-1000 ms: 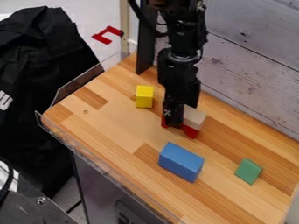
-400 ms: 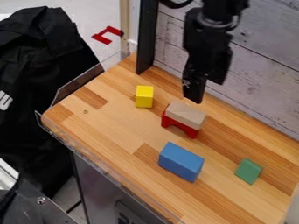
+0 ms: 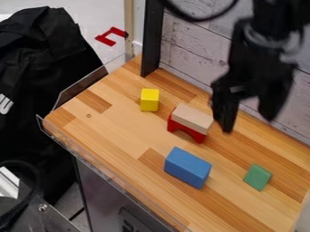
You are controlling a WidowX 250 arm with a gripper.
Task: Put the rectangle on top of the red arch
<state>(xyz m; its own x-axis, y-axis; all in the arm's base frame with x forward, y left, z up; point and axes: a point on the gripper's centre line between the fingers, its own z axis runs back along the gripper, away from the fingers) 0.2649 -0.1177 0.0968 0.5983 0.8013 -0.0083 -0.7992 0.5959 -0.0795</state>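
Gripper (image 3: 248,124) is open and empty in the camera view, just right of the stack, fingers spread. Your tan rectangle (image 3: 192,118) is sitting lengthwise on top of the red arch (image 3: 187,131), so placement looks done imo. I'd just back off up and to the right, nice and smooth. Don't swing left, or you could clip the rectangle's right end.

A whitewashed plank wall (image 3: 187,47) is rising on the far right; pale floor (image 3: 70,13) is showing far left.
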